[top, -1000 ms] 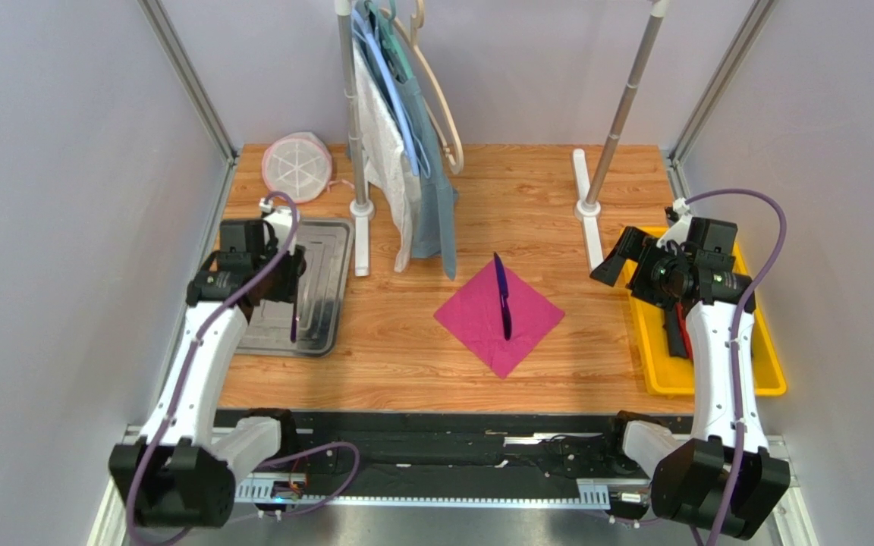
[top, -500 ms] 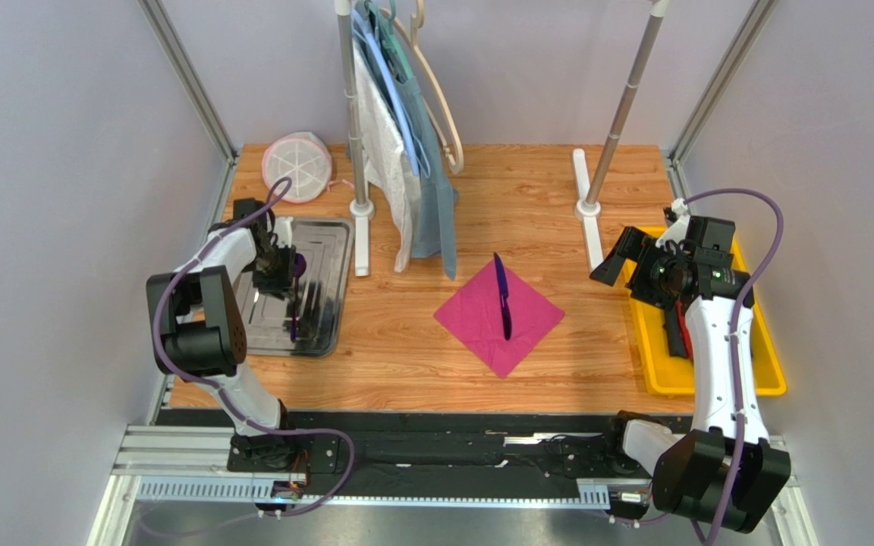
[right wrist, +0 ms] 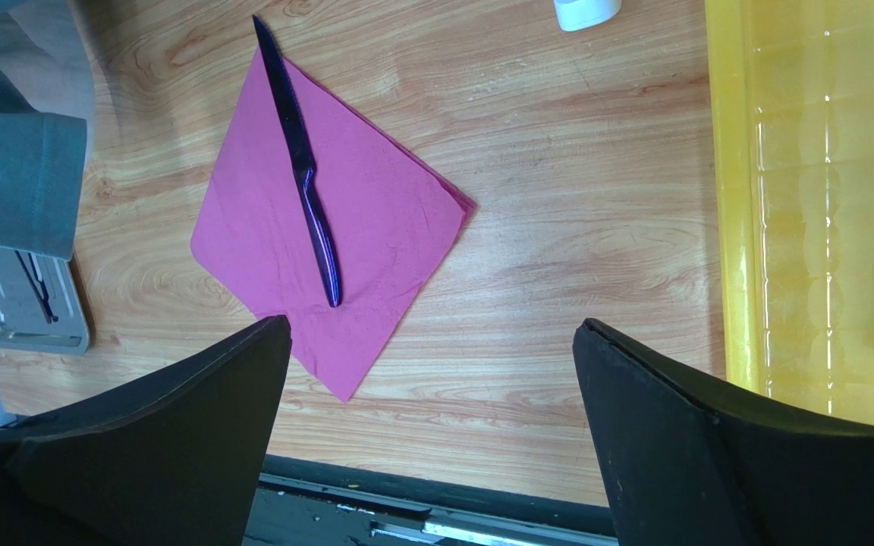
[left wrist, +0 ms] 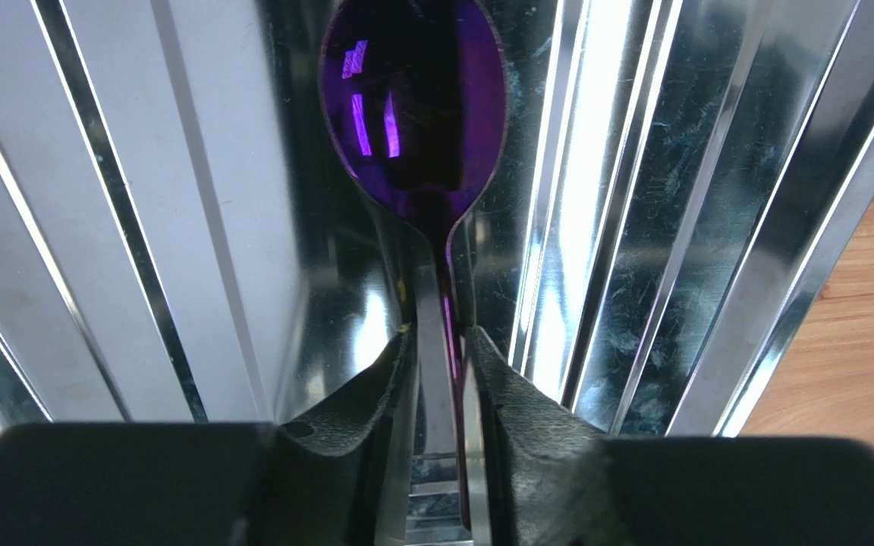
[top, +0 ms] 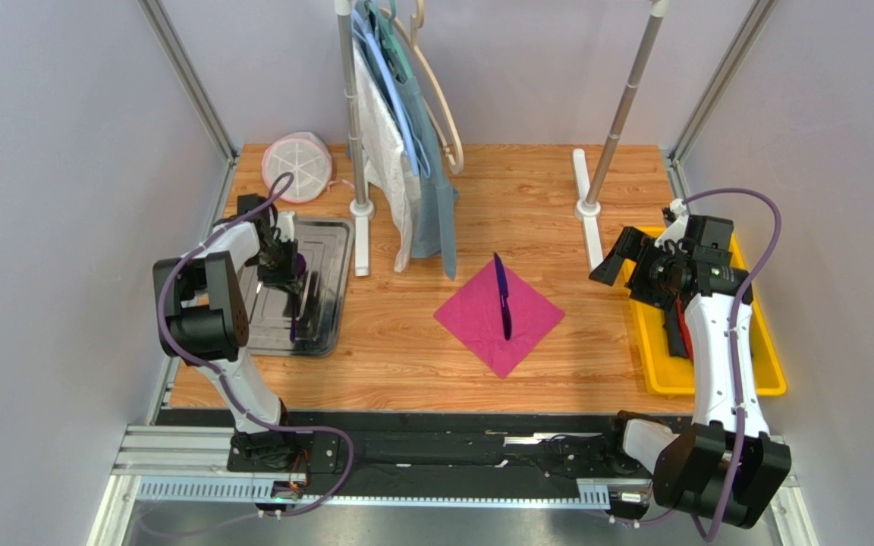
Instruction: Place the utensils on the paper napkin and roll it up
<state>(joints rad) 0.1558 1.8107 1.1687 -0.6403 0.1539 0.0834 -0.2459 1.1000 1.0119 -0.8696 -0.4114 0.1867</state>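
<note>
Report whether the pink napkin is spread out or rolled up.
Spread out: the paper napkin lies flat as a diamond, a purple knife resting on it.

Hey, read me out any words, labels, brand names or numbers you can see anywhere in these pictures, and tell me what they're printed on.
None: no readable text, label, brand, number or sign shows in any view.
The paper napkin, the knife on it, the spoon, the metal tray and the yellow tray all look plain and unmarked.
</note>
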